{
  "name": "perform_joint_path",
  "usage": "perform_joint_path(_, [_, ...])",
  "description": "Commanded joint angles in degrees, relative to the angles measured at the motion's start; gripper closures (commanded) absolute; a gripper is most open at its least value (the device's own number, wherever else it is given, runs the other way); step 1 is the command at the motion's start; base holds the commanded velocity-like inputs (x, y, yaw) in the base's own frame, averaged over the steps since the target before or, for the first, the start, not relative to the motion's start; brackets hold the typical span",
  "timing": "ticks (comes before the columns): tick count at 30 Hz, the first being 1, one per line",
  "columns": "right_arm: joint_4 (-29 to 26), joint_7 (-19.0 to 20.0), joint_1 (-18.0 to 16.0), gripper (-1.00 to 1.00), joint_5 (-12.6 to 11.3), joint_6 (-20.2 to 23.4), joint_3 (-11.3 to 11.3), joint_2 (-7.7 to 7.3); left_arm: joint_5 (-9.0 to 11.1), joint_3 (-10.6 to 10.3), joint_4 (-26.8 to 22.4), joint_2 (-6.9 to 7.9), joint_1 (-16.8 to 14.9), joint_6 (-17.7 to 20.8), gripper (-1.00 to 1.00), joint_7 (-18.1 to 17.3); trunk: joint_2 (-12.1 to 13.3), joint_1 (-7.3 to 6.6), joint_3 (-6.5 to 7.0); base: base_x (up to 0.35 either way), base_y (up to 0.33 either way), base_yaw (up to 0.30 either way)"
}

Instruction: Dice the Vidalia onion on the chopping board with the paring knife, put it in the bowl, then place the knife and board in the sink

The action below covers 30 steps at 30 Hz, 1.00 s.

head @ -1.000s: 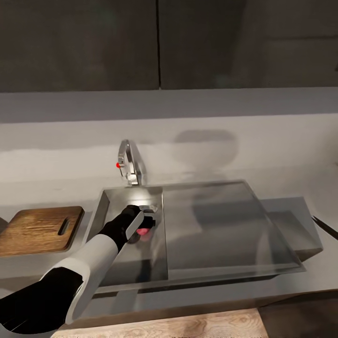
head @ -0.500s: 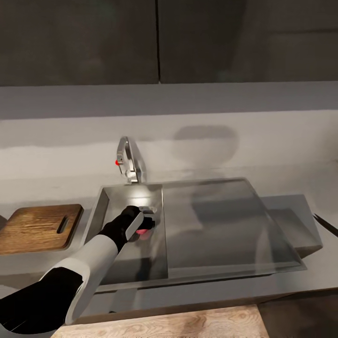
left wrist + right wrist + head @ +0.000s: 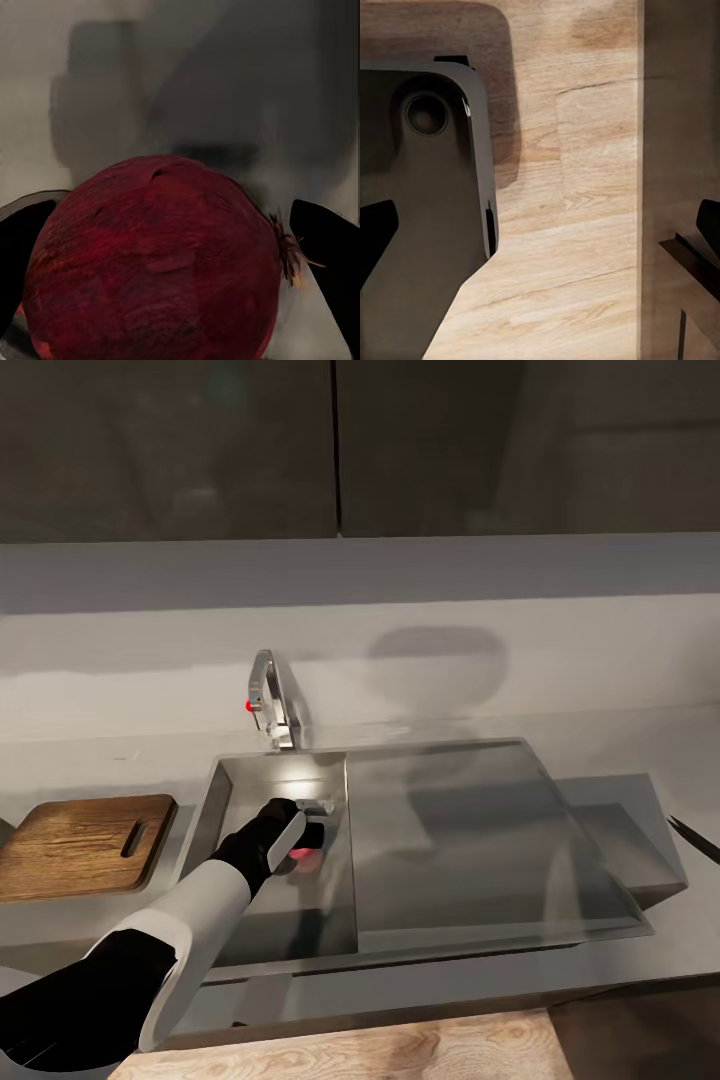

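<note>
Since a second ago the whole view has tilted a little, so the cabinets and backsplash sit higher in frame; your left arm and the things on the bench have hardly moved among themselves. Your left pincer (image 3: pixel 312 830) is down inside the sink (image 3: pixel 232 792), a grey steel basin with a flat drainboard to its right, and the Vidalia onion (image 3: pixel 303 848) shows as a pinkish spot just under the fingers. In the left wrist view the onion (image 3: pixel 157 259) is a round, dark red bulb with papery, finely lined skin and a dry tuft at one side; a black finger (image 3: pixel 330 262) stands on each flank, open about as wide as the bulb, and you cannot tell whether they press on it. The chrome tap (image 3: pixel 272 705) with its red knob rises behind the basin. The brown wooden chopping board (image 3: pixel 75 845), rounded at the corners with a slot handle, lies on the bench left of the sink. Your right pincer (image 3: pixel 540 240) is spread wide over light wooden floor (image 3: pixel 577 247), holding nothing.
</note>
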Motion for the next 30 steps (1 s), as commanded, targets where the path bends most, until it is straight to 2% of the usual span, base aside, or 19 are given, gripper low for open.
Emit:
perform_joint_path(1, [0.1,-0.3,-0.1,-1.0,0.6,-0.2,-0.4,-0.01,0.5,-0.4,-0.1,0.04,0.0,0.2,1.0,0.4,-0.1,0.03,-0.09,0.0,0.0,0.0])
perform_joint_path(8, [0.1,-0.3,-0.1,-1.0,0.6,-0.2,-0.4,-0.01,0.5,-0.4,-0.7,0.01,0.0,0.2,1.0,0.5,-0.1,0.03,0.04,0.0,0.0,0.0])
perform_joint_path(16, [0.1,-0.3,-0.1,-1.0,0.6,-0.2,-0.4,-0.01,0.5,-0.4,-5.6,0.04,0.0,0.7,1.0,0.6,-0.1,0.03,0.72,0.0,0.0,0.0])
perform_joint_path(22, [0.1,-0.3,-0.1,-1.0,0.6,-0.2,-0.4,-0.01,0.5,-0.3,-7.5,0.08,0.0,1.0,1.0,0.7,-0.1,0.03,1.26,0.0,0.0,0.0])
perform_joint_path(30, [0.1,-0.3,-0.1,-1.0,0.6,-0.2,-0.4,-0.02,0.5,-0.4,-13.7,0.49,0.0,6.4,1.0,0.7,-0.1,0.03,1.98,0.0,0.0,0.0])
